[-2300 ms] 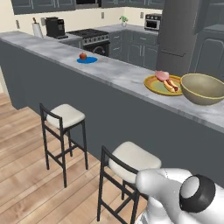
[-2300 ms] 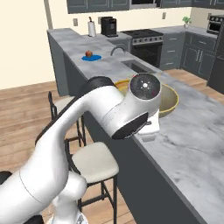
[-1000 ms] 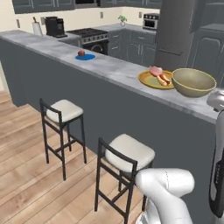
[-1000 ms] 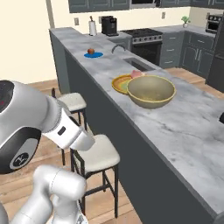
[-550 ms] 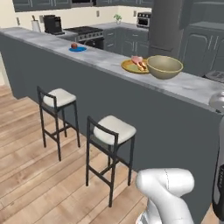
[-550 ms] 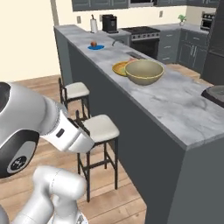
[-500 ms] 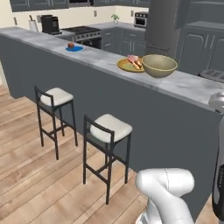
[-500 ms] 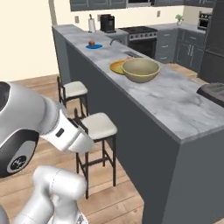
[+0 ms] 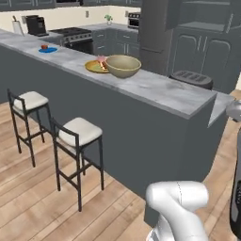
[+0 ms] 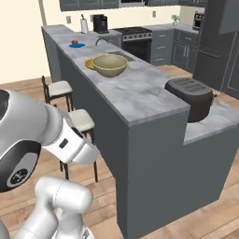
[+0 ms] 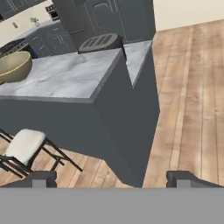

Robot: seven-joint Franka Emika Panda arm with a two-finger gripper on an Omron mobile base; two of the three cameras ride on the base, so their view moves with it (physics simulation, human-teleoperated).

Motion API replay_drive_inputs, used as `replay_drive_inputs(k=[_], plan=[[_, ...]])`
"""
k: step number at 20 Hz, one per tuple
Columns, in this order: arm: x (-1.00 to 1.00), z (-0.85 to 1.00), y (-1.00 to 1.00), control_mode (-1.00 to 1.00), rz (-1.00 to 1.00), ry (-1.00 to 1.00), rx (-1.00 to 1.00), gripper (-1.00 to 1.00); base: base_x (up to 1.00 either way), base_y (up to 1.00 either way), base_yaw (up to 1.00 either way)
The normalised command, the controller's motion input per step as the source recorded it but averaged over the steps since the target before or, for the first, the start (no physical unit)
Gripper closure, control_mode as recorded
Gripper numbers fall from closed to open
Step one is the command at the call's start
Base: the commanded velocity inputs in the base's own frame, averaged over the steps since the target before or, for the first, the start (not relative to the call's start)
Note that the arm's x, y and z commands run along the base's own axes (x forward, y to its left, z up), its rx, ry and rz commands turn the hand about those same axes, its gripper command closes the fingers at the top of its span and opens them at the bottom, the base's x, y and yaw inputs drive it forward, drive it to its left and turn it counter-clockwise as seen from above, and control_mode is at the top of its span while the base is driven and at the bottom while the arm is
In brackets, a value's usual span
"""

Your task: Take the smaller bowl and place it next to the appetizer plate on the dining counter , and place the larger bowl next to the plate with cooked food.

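The larger bowl (image 9: 122, 66) (image 10: 109, 64) (image 11: 13, 65) stands on the dining counter (image 9: 164, 92) (image 10: 140, 93) (image 11: 65, 76), right beside the plate with cooked food (image 9: 96, 66) (image 10: 90, 63). Farther along the same top lies the appetizer plate (image 9: 47, 49) (image 10: 76, 45), blue, with a small red food on it. The smaller bowl is out of view. In the hand view my gripper (image 11: 111, 180) is open, fingertips (image 11: 41, 178) far apart with nothing between them. It hangs off the counter's end, above the wooden floor.
A dark toaster (image 9: 190, 79) (image 10: 189, 95) (image 11: 100, 41) sits on a lower counter behind the dining counter, near its end. Two bar stools (image 9: 80, 132) (image 10: 81, 119) (image 11: 24, 144) stand along the counter's front. Behind are a tall fridge (image 9: 155, 33) and a stove (image 9: 73, 35).
The base has driven along the counter toward its end, so the whole scene has shifted. The toaster and the counter's corner have come into view. Bowl and plates lie as before.
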Motion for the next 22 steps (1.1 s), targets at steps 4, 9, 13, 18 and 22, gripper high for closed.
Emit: replay_drive_inputs(k=[4, 9, 13, 18, 22], plan=[[0.00, 0.00, 0.00, 1.00, 0.00, 0.00, 0.00, -1.00, 0.31, -1.00, -0.09], [0.00, 0.00, 0.00, 1.00, 0.00, 0.00, 0.00, -1.00, 0.23, -1.00, -0.06], [0.00, 0.00, 0.00, 1.00, 0.00, 0.00, 0.00, -1.00, 0.00, -1.00, -0.04], [0.00, 0.00, 0.00, 1.00, 0.00, 0.00, 0.00, -1.00, 0.09, -1.00, -0.02], [0.00, 0.00, 0.00, 1.00, 0.00, 0.00, 0.00, -1.00, 0.37, -1.00, 0.00]])
